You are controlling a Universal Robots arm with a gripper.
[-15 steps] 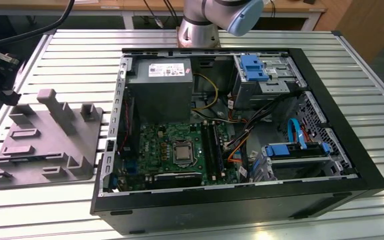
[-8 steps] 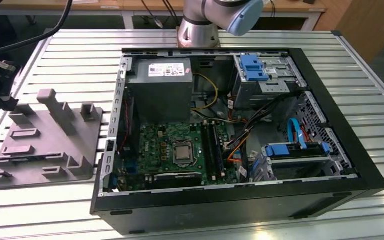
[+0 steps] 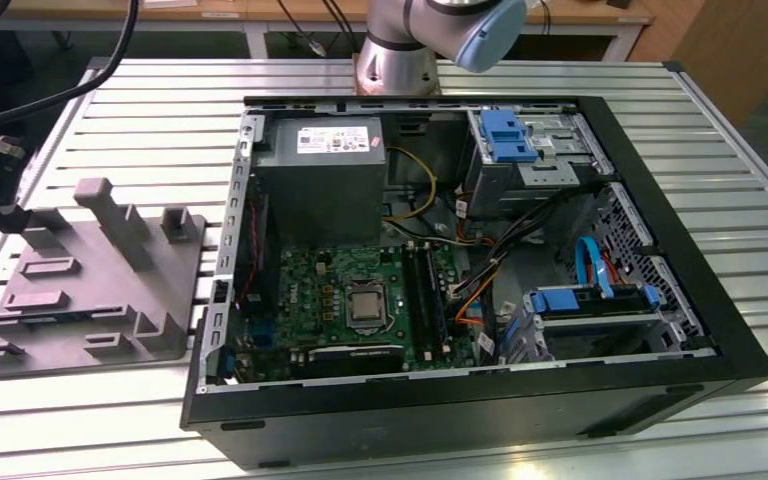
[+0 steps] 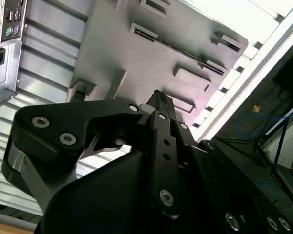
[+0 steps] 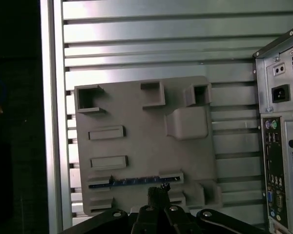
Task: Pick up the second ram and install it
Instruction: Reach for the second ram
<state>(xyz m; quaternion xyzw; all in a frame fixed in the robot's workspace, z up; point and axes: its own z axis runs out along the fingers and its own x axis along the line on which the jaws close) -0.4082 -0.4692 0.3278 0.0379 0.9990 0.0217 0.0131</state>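
Note:
The second ram point(image 5: 132, 182) shows as a thin blue strip standing on edge in a long slot of the grey fixture block point(image 5: 136, 146). In the first wrist view my gripper point(image 5: 158, 189) hovers above the block, close to that slot, its black fingertips pressed together with nothing between them. In the second wrist view the gripper point(image 4: 159, 97) points at the same fixture block point(image 4: 122, 53) from above and apart from it. The exterior view has the fixture block point(image 3: 91, 280) to its left of the open computer case point(image 3: 491, 400), whose green motherboard point(image 3: 344, 290) carries black memory slots point(image 3: 419, 290).
The fixture has tall posts point(image 3: 107, 205) along its far side. The case's rear panel point(image 5: 283, 146) with ports stands beside the fixture. The slatted metal table point(image 3: 117, 100) drops off at an edge point(image 5: 51, 122) beyond the fixture. The arm's base point(image 3: 398, 60) stands behind the case.

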